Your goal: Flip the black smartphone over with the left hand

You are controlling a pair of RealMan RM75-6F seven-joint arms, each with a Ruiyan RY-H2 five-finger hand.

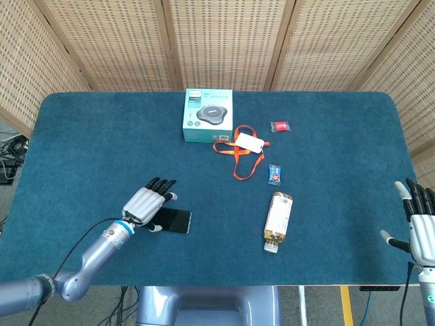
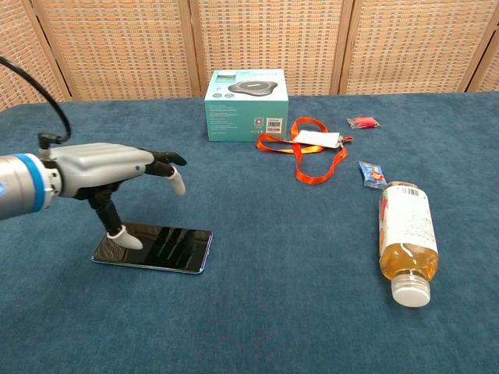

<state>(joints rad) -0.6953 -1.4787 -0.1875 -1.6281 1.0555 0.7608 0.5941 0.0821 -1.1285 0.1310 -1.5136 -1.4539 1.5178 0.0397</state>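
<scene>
The table, covered in blue cloth, is bearing everything. The left hand is hovering flat over the left end of the black smartphone, fingers spread and holding nothing, its thumb pointing down onto or just above the screen; contact is unclear. The smartphone is lying screen-up near the front left. The right hand is waiting at the right edge, fingers apart and empty. A teal box is sitting at the back, a bottle is lying on its side, and an orange lanyard is lying between them.
</scene>
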